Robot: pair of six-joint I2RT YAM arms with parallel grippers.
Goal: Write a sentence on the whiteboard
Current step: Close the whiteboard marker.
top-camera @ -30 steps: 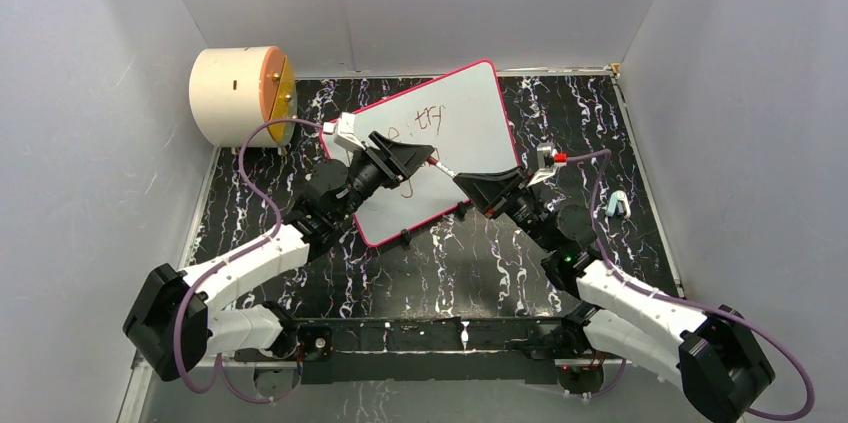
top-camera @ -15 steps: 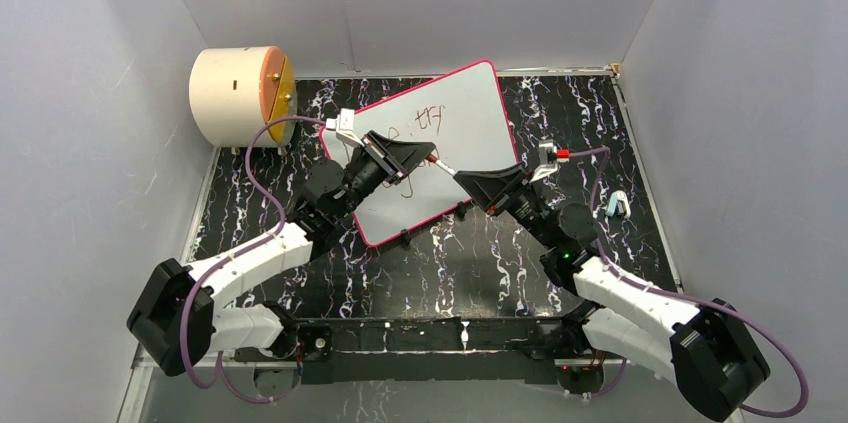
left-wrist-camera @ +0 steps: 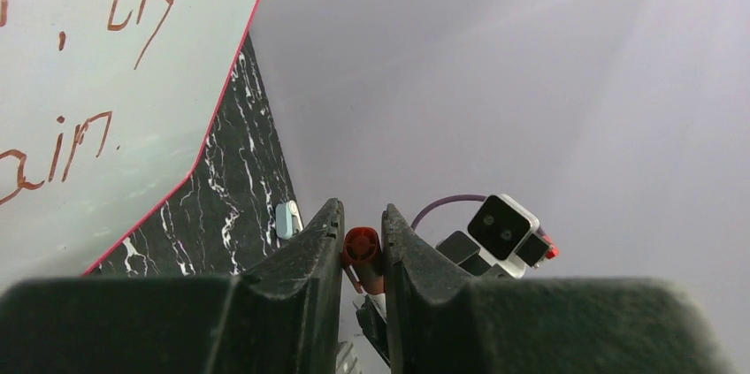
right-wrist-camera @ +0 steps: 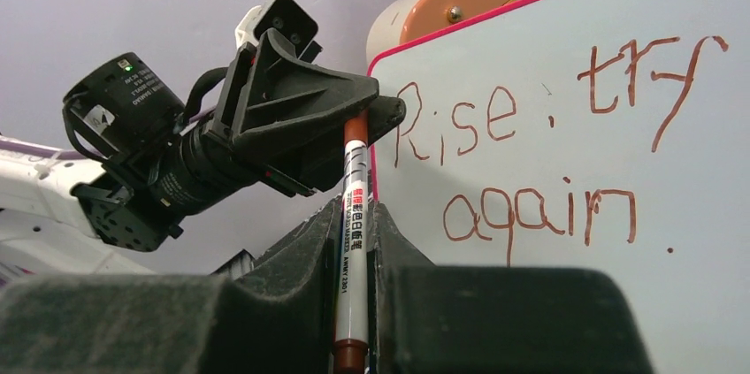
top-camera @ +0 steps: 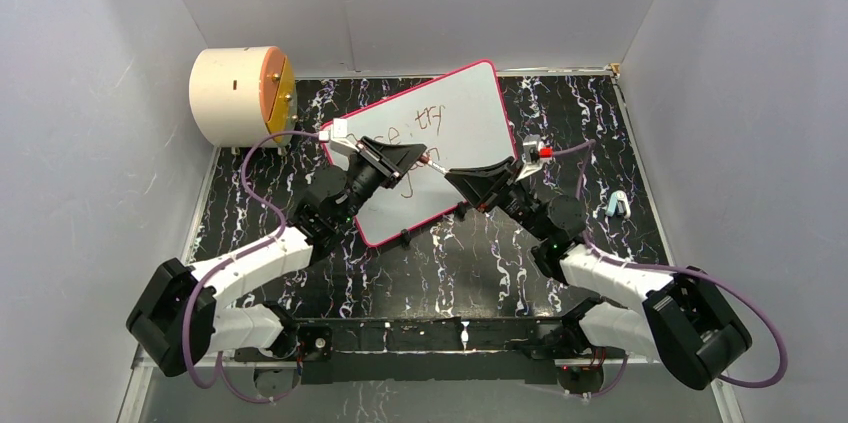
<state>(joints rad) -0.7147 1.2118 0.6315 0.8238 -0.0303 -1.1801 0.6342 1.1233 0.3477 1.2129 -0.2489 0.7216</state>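
1. The whiteboard [top-camera: 480,108] sits on the black marbled tabletop [top-camera: 500,263], toward the back edge and about midway across. One corner nearly reaches that edge. It has not shifted since a second ago.
2. The sentence [right-wrist-camera: 541,162] is on the board in reddish-brown handwriting: "Rise, try" on the upper line and "again" on the lower one.
3. The two arms meet over the near half of the board, tip to tip, with a marker [right-wrist-camera: 352,206] running between them.
4. The right gripper [top-camera: 452,177] is clenched on the marker's white barrel, just as it was a second ago.
5. The left gripper [top-camera: 425,155] is now clamped on the marker's reddish end. A second ago its fingers stood wider around that end, so they have closed in since.
6. The right arm has swung inward. Its elbow and base link now sit closer to the middle of the near edge, and its gripper has edged a little leftward and toward the back.
7. The left arm has barely moved, though a bit more of the upper line now shows beside it in the overhead view.
8. The cream cylinder [top-camera: 232,95] stays at the back left corner, and a small pale blue object [top-camera: 615,205] stays near the right edge.
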